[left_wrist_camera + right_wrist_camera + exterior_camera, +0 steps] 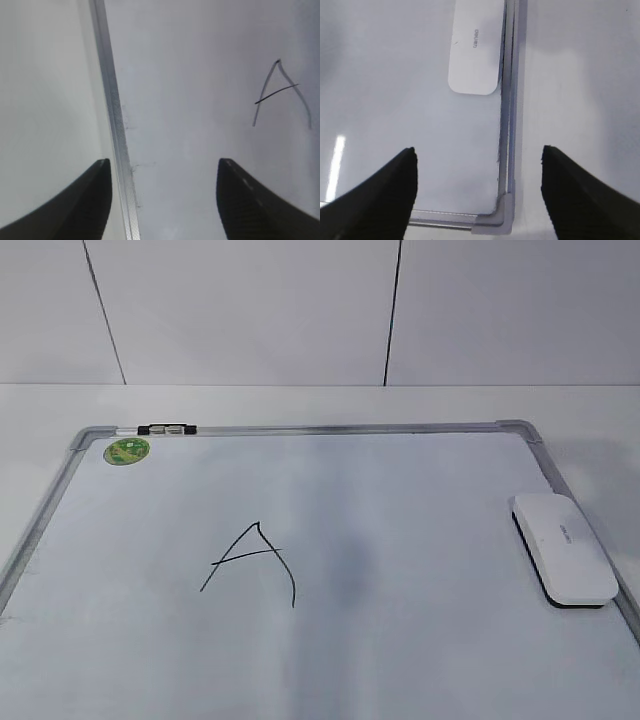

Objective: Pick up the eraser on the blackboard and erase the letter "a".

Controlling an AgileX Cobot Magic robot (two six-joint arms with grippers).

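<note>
Exterior: eraser [563, 548] lies untouched at the blackboard [300, 429] right edge; only a capital "A" [254, 562] shows, no cursive "a" visible. White surface [300, 400], panelled wall behind.
Left wrist: left tool [162, 175] spread wide, empty, over the frame.
Right wrist: right tool [479, 170] released, short of the eraser.
</note>
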